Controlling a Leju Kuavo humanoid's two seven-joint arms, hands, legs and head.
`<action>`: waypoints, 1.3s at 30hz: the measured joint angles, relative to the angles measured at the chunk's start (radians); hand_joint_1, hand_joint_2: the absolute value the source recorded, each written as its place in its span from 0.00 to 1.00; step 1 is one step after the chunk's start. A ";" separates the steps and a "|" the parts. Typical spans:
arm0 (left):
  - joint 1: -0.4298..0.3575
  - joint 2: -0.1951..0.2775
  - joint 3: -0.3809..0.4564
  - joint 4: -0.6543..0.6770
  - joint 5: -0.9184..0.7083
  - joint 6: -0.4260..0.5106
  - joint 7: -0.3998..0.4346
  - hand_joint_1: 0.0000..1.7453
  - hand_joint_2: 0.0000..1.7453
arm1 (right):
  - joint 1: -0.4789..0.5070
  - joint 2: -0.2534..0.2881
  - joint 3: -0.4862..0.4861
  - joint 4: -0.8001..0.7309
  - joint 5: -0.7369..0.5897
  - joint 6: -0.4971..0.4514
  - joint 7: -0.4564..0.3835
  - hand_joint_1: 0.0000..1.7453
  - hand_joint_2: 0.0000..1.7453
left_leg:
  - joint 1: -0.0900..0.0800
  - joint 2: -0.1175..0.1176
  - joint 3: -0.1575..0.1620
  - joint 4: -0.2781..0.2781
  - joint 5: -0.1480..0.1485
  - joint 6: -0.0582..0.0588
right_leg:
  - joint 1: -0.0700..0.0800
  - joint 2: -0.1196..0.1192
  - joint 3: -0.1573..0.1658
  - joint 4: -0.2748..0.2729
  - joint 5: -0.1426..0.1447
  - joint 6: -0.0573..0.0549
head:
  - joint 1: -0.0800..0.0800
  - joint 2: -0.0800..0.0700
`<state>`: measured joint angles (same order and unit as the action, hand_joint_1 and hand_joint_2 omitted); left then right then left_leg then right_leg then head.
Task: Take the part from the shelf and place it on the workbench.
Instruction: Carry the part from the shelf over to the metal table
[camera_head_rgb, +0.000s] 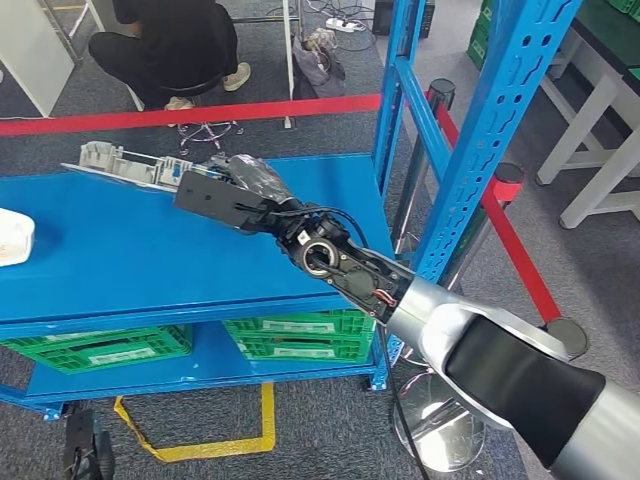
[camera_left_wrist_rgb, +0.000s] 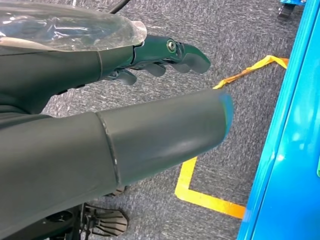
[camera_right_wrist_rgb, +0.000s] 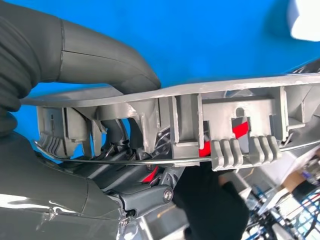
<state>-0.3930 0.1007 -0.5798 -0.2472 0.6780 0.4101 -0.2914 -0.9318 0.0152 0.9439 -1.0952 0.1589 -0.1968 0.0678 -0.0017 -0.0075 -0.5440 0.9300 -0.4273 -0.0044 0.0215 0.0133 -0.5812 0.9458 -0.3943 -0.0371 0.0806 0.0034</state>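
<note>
The part (camera_head_rgb: 121, 165) is a round grey plastic wheel cover with clips and ribs, lying over the far edge of the blue shelf top (camera_head_rgb: 151, 250). My right arm reaches across from the right, and my right hand (camera_head_rgb: 226, 195) grips the part's near edge. In the right wrist view the thumb (camera_right_wrist_rgb: 102, 55) presses one face of the part (camera_right_wrist_rgb: 181, 115) while dark fingers (camera_right_wrist_rgb: 151, 192) sit on the other. My left hand (camera_left_wrist_rgb: 113, 140) hangs above the carpet beside the shelf edge (camera_left_wrist_rgb: 286, 150), thumb apart from the fingers (camera_left_wrist_rgb: 166, 55), holding nothing.
A white object (camera_head_rgb: 13, 237) lies at the shelf's left edge. Green crates (camera_head_rgb: 98, 348) sit on the lower level. Blue uprights (camera_head_rgb: 490, 120) stand to the right, with a red barrier (camera_head_rgb: 189, 115) and a seated person (camera_head_rgb: 173, 45) behind. Yellow tape (camera_left_wrist_rgb: 211, 200) marks the floor.
</note>
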 joint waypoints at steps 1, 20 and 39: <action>0.000 0.001 0.000 0.000 0.000 0.000 0.000 0.00 0.00 | 0.000 -0.001 0.000 -0.008 -0.020 0.006 -0.002 1.00 1.00 | 0.000 0.000 0.000 0.000 0.000 0.000 | 0.000 0.000 0.000 0.000 0.000 0.000 | 0.000 0.000; -0.002 0.012 0.000 0.000 0.022 -0.041 -0.035 0.00 1.00 | -0.005 -0.007 -0.032 -0.209 -0.556 0.244 -0.065 1.00 1.00 | 0.000 0.000 0.000 0.000 0.000 0.000 | 0.000 0.000 0.000 0.000 0.000 0.000 | 0.000 0.000; -0.015 0.016 0.000 0.000 0.024 -0.054 -0.039 0.00 1.00 | -0.006 -0.037 -0.037 -0.282 -0.612 0.256 -0.072 1.00 1.00 | 0.000 0.000 0.000 0.000 0.000 0.000 | 0.000 0.000 0.000 0.000 0.000 0.000 | 0.000 0.000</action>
<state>-0.4081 0.1170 -0.5798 -0.2472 0.7019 0.3564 -0.3304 -0.9379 -0.0222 0.9068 -1.3775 -0.4534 0.0591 -0.0042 -0.0017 -0.0075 -0.5441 0.9301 -0.4273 -0.0044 0.0215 0.0132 -0.5813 0.9458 -0.3942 -0.0371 0.0807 0.0034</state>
